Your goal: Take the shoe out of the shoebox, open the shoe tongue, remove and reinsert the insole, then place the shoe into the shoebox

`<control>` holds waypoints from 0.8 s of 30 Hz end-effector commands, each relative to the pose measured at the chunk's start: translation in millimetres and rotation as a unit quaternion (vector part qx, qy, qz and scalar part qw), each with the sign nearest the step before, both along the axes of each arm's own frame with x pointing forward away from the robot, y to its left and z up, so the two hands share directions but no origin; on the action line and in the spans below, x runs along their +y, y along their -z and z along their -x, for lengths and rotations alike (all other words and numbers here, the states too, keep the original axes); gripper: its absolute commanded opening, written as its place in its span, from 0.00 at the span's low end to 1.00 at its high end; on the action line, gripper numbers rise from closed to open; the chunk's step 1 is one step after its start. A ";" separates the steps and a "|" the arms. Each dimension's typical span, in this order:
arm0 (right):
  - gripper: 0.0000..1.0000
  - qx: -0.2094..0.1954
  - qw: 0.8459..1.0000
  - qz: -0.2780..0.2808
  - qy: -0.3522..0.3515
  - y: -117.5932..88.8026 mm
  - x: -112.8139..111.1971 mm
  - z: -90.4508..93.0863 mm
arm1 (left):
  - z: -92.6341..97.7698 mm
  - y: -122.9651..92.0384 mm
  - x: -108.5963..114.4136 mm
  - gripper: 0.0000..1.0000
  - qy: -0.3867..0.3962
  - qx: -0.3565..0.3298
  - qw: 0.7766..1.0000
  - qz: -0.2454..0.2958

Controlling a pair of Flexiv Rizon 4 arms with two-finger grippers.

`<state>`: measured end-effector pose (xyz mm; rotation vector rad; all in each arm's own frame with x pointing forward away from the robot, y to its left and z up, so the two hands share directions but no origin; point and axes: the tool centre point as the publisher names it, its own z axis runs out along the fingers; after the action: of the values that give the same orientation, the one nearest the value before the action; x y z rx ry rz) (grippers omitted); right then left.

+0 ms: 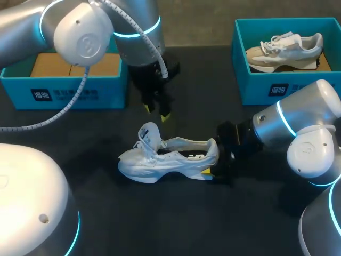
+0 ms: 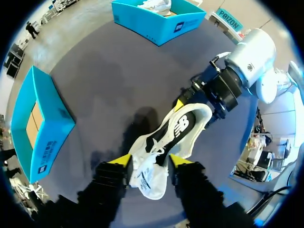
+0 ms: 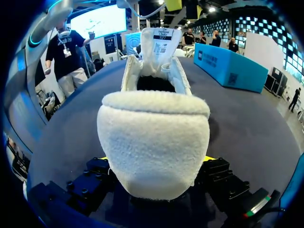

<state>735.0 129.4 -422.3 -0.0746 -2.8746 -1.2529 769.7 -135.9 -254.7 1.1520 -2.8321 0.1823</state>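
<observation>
White lace-up sneaker point(image 1: 168, 160) upright on dark table point(image 1: 106, 213), tongue raised. Right gripper point(image 1: 210, 169) clamped on heel (fleecy lining). Left gripper point(image 1: 157, 112) hovers above tongue, fingers apart. Teal cardboard shoebox point(image 1: 261, 88) well apart.

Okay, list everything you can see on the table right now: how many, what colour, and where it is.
white shoe: one, white, middle of the table, tongue raised
left shoebox: one, teal, far left of the table, brown cardboard showing inside
right shoebox: one, teal, far right of the table
second shoe: one, beige and white, inside the right shoebox
table: one, black, under everything
left gripper: one, black with yellow tips, fingers open, above the white shoe's tongue
right gripper: one, black with yellow tips, fingers shut on the white shoe's heel
</observation>
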 end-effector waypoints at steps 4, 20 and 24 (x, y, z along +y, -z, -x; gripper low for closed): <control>0.00 0.000 1.000 0.001 0.000 3.4 2.5 -1.6 | -3.3 -1.2 -3.6 0.00 0.009 -0.001 1.000 -0.007; 0.00 0.000 1.000 0.001 0.000 3.4 2.5 -1.6 | -3.3 -1.2 -3.6 0.00 0.009 -0.001 1.000 -0.007; 0.00 0.000 1.000 0.001 0.000 3.4 2.5 -1.6 | -3.3 -1.2 -3.6 0.00 0.009 -0.001 1.000 -0.007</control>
<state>735.0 129.5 -422.3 -0.0745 -2.8746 -1.2530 772.4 -138.6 -253.8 1.1288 -2.8501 0.1673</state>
